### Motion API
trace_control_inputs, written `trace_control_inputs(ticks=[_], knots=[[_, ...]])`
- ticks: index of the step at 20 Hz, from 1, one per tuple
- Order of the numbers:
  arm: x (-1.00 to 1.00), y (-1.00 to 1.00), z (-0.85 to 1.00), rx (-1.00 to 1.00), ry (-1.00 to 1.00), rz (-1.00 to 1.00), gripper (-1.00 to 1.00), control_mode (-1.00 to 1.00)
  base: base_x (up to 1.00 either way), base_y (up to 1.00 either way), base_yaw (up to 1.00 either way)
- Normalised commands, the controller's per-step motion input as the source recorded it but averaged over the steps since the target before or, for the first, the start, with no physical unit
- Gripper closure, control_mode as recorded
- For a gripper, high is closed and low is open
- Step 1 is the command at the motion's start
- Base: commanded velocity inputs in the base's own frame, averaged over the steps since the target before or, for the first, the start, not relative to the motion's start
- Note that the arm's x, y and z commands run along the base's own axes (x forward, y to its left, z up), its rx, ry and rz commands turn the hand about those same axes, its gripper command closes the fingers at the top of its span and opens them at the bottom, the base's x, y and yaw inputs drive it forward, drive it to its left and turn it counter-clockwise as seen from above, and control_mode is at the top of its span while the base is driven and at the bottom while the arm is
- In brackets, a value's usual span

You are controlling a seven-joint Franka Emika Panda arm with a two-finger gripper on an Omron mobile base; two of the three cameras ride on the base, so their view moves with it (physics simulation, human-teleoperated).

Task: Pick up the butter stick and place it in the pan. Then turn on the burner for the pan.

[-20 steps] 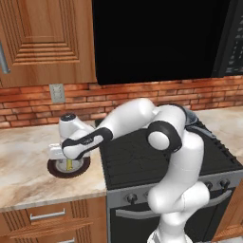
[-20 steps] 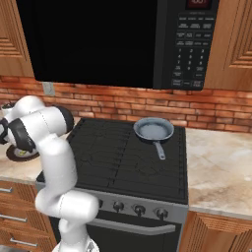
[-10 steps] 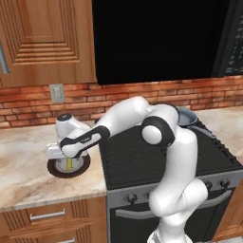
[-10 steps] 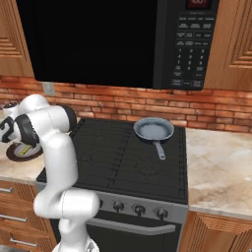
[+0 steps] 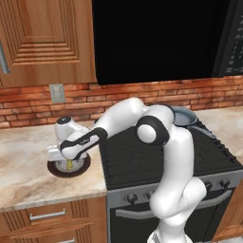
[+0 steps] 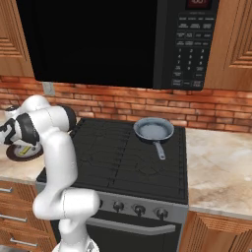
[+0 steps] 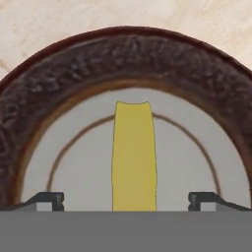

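Looking down from the hand view, the butter stick point(image 7: 134, 157) shows as a narrow pale yellow bar with a flat, faintly notched far end, lying lengthwise on the light grey centre of a round plate point(image 7: 128, 54) with a rough dark-brown rim; its near end is cut off at the bottom of that view, so its full length cannot be seen. The gripper point(image 7: 127, 199) hangs directly over it with its jaws spread wide apart, one dark fingertip point(image 7: 48, 199) on each side of the bar and neither touching it. In the left base view the white hand hides most of the plate point(image 5: 85, 166) on the marble counter point(image 5: 23, 166), leaving a dark crescent of rim and a thin yellow sliver of butter point(image 5: 70, 164) under the gripper point(image 5: 66, 163); the fingers themselves are too small to make out there. In the right base view the hand shows beside the arm's elbow, and the plate point(image 6: 17, 153) is partly cut off behind it at the left edge. The pan point(image 6: 153, 131) sits on the back right burner of the black stove point(image 6: 123, 162), grey-blue with a lighter inside, its straight handle point(image 6: 159, 149) pointing toward the front, well apart from the plate. From the left base view the pan point(image 5: 184, 116) is partly hidden behind the arm, with its rim showing. Knobs point(image 6: 138, 210) line the stove's front panel.
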Motion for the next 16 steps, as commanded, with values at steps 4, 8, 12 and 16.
trace_control_inputs(ticks=[4,8,12,16], knots=[[0.04,0.0,-0.26,0.0,0.0,0.0,-1.0,-1.0,0.0,0.0,0.0],[0.07,0.0,-0.32,0.0,0.0,0.0,1.0,-1.0,0.0,0.0,0.0],[0.06,0.0,-0.25,0.0,0.02,0.0,1.0,-1.0,0.0,0.0,0.0],[0.07,0.0,-0.23,0.0,0.01,0.0,1.0,-1.0,0.0,0.0,0.0]])
